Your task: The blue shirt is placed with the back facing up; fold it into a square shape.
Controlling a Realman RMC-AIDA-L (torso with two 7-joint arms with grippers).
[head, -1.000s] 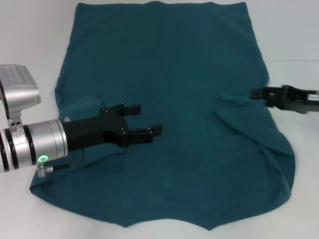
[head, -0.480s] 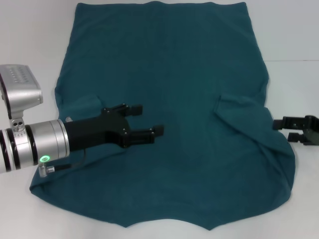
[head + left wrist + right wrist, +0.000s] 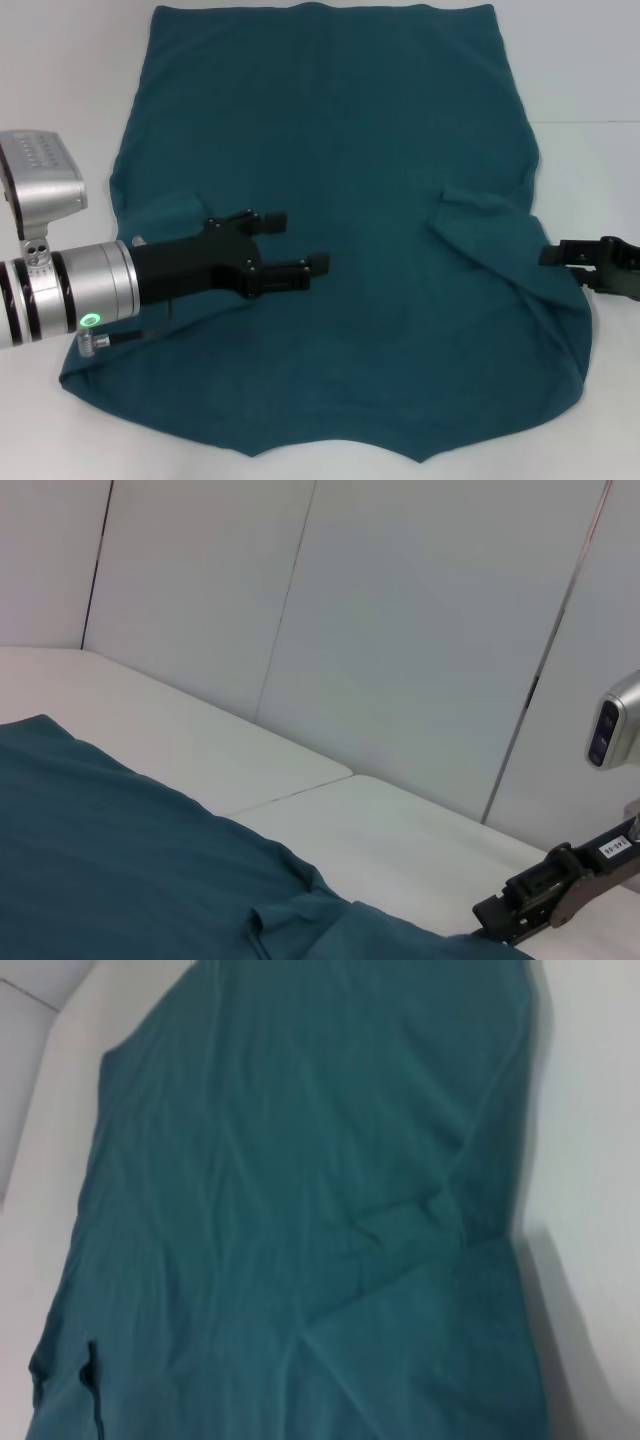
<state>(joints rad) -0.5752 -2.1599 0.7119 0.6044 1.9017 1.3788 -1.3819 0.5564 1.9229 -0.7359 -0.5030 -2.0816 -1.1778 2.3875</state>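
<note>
The blue shirt (image 3: 340, 150) lies spread on the white table (image 3: 60, 80) with its plain side up. Both sleeves are folded inward, leaving creases at its left and right sides. My left gripper (image 3: 297, 241) hovers open over the shirt's left-middle part, fingers pointing right, nothing between them. At the shirt's right edge my right gripper (image 3: 566, 267) reaches just over the fabric, open and empty. The left wrist view shows the shirt (image 3: 120, 860) and the right gripper (image 3: 520, 908) farther off. The right wrist view shows only the shirt (image 3: 300, 1210) and table.
Bare white table surface borders the shirt on the left, right (image 3: 600, 150) and near sides. Pale wall panels (image 3: 400, 630) rise behind the table in the left wrist view.
My right gripper has dropped from beside the shirt's right sleeve fold toward the near side and now sits lower at the right edge. The left gripper has barely moved.
</note>
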